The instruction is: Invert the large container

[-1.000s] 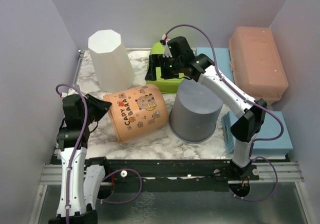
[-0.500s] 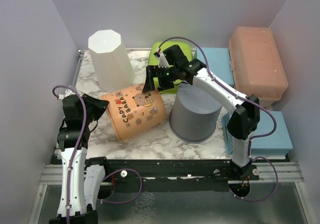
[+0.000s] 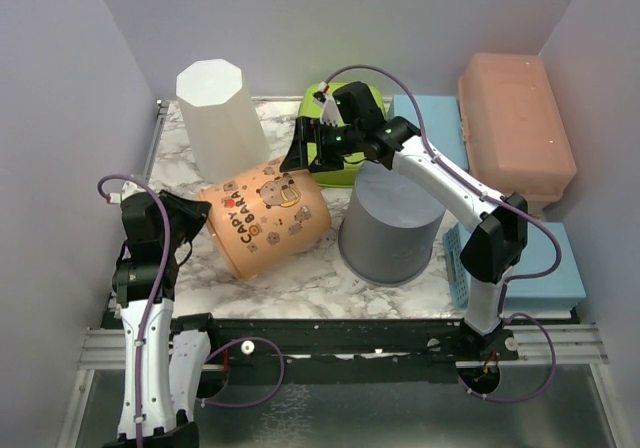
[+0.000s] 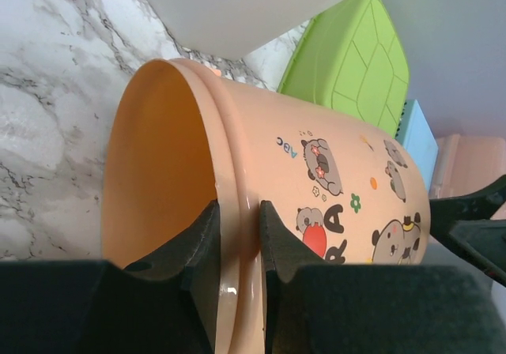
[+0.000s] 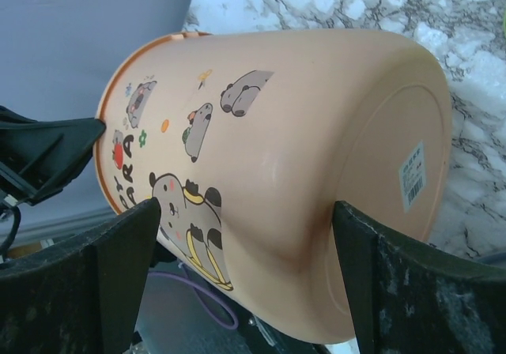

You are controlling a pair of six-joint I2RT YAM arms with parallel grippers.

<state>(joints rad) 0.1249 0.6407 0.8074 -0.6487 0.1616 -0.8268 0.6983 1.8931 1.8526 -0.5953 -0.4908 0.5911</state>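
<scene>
**Orange container (image 3: 265, 218) on its side between two robot hands**

A peach-orange plastic bucket printed with cartoon capybaras is seen lying on its side on the marble-patterned desk (image 3: 300, 273), toward the near left. Its long axis runs from near left to far right. The open mouth is turned toward the left arm and the flat base, with its small white label, toward the right arm. It is neither upright nor yet inverted.

The left hand (image 4: 237, 221) is the nearer one and is clamped on the rim, with one finger inside the mouth, the other outside, and the thin wall pinched between them. That arm is held low at the near left edge, its forearm angled in toward the mouth.

The right hand (image 5: 245, 235) is reached over from the far right, with the arm stretched across a grey tub (image 3: 390, 233). Its fingers are spread wide to either side of the base end, and it cannot be told whether either one touches the plastic.

A tall white bin (image 3: 220, 118) stands just behind the orange container, and a lime-green box (image 3: 345, 168) lies below the right wrist.

The turn is judged to depend on the base being swung up and over while the rim is held.
</scene>
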